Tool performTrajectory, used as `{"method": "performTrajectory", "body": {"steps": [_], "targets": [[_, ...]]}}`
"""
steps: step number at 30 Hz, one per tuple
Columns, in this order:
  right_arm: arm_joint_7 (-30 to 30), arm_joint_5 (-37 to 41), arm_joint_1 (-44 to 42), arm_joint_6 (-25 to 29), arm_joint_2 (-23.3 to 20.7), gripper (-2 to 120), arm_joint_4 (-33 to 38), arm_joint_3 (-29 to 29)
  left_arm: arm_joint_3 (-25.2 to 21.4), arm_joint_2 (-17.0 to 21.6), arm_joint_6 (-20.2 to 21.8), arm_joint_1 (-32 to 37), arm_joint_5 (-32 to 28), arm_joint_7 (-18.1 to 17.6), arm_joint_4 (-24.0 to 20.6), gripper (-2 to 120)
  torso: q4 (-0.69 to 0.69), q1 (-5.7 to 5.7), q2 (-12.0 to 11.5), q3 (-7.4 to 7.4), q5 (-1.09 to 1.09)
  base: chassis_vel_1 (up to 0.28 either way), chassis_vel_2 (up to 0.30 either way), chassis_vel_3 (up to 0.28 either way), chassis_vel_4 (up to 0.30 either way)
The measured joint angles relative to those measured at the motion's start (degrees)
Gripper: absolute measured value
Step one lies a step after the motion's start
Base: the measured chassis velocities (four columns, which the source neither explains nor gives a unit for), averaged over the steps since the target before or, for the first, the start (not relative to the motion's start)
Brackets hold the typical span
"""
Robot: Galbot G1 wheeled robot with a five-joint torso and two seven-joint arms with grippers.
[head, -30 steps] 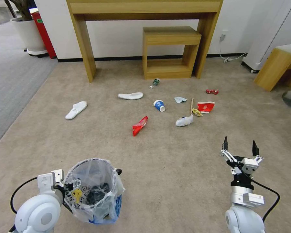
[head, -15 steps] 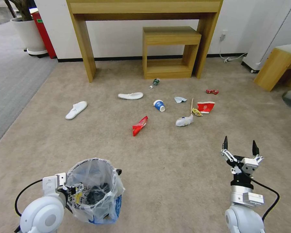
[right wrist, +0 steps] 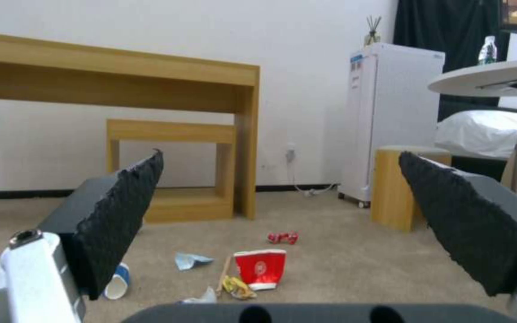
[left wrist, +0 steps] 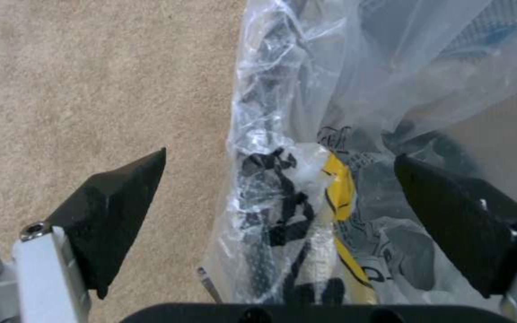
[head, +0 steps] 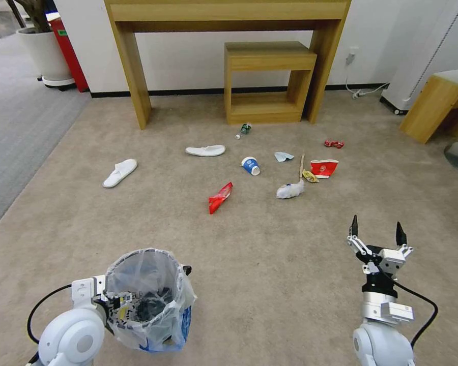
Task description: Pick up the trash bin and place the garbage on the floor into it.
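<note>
The trash bin [head: 148, 300], a dark wire bin lined with a crinkly clear bag, stands on the beige floor [head: 269, 264] at the near left. My left gripper [head: 116, 303] is open and straddles its near-left rim [left wrist: 270, 197], one finger over carpet, the other inside the bag. My right gripper [head: 377, 233] hovers open at the near right with nothing in it. The garbage lies farther ahead: two white slippers [head: 120, 173], a blue-white cup [head: 251, 165], a red cup [head: 324, 168], a red wrapper [head: 220, 197], a crushed bottle [head: 290, 190], a tissue [head: 283, 156] and a stick [head: 302, 165].
A tall wooden desk [head: 132, 66] with a low wooden shelf [head: 269, 81] under it stands against the far wall. A wooden stool [head: 432, 107] sits at the right. Grey carpet [head: 15, 127] and a plant pot [head: 43, 53] lie at the left. Open carpet separates me from the litter.
My left arm has slid a little down and to the right along the bin's rim, fingers still open around it. The right arm and the litter have not moved.
</note>
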Motion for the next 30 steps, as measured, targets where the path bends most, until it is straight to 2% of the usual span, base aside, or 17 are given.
{"method": "performTrajectory", "body": {"steps": [30], "targets": [[-0.1, -0.5, 0.2, 0.6, 0.3, 100, -1.1, -0.1, 2.6, -1.1, -0.3, -1.1, 0.8, -0.1, 3.3, 100, 0.0, 0.0, 0.0, -0.01, 0.03, 0.0, 0.0, 0.0, 0.0]]}}
